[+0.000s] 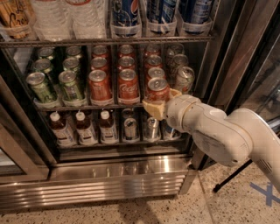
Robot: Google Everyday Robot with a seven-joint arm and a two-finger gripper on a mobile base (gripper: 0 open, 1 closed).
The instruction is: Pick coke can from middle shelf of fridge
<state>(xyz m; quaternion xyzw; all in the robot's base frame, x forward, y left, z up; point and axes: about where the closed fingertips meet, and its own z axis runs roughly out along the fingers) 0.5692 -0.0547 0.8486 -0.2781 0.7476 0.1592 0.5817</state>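
The fridge [131,175] has its door open. Its middle shelf [87,106] holds lanes of green cans on the left, red coke cans in the middle and silver cans [183,78] on the right. My gripper [161,101] reaches in from the right, at the front of the right-hand red lane. It is shut on the front coke can [157,89], with tan fingers [154,109] at the can's lower left and right. This can sits lower and nearer than the front cans of the neighbouring lanes [128,86].
Tall bottles and blue cans [126,13] stand on the rack above. Small brown bottles [83,127] and cans stand on the rack below. The steel door frame [227,48] stands close on the right of my arm. A ribbed base grille runs along the bottom.
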